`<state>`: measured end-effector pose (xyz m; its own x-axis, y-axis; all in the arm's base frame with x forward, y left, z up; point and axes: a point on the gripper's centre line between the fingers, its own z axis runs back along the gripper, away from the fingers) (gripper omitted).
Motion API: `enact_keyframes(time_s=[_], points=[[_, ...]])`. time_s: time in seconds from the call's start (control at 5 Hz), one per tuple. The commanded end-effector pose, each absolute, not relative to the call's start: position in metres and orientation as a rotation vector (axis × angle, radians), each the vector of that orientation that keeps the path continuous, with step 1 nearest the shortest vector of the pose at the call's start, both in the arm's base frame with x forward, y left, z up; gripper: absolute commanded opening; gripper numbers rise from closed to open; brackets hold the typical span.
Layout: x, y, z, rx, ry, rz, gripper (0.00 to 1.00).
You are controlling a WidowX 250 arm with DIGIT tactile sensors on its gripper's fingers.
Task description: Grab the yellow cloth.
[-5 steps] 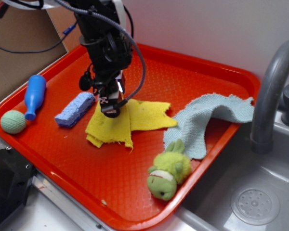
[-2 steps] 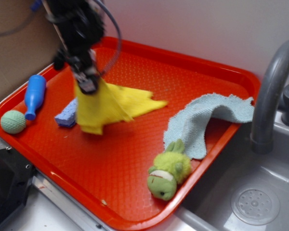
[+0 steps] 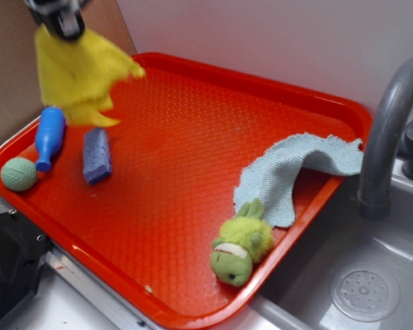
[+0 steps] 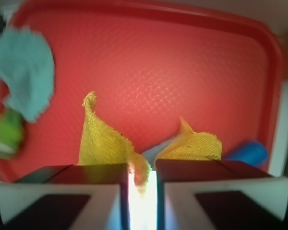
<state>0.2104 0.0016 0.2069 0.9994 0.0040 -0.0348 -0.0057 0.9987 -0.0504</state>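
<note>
Gripper (image 3: 60,22) at the top left corner of the exterior view is clenched on the yellow cloth (image 3: 79,69), which hangs from it in the air, clear of the tray. Only the gripper's lower end shows there; the rest is cut off by the frame. From the wrist view the gripper (image 4: 143,184) has its two dark fingers (image 4: 93,175) drawn close together, with a strip of the yellow cloth (image 4: 103,143) pinched in the narrow gap and the rest spilling out below in two folds, one to each side.

Largest in the scene is the red tray (image 3: 193,165), which fills most of the exterior view. At its right edge stands a grey faucet (image 3: 389,130) over a metal sink (image 3: 358,282). A pale blue-green cloth (image 3: 292,172) lies on the right part of the tray, one end lapping over the rim toward the faucet. Just beside its lower end sits a green plush toy (image 3: 239,244), near the tray's front edge. On the left part of the tray, below the hanging cloth, lies a blue sponge (image 3: 96,155), and next to it a blue bowling pin (image 3: 48,136). A small green ball (image 3: 18,173) rests by the pin's narrow end, close to the left rim.
</note>
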Motion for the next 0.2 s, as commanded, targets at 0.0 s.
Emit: enact_keyframes(time_s=[0.0], points=[[0.2281, -0.0079, 0.2269, -0.039, 0.034, 0.137, 0.0]])
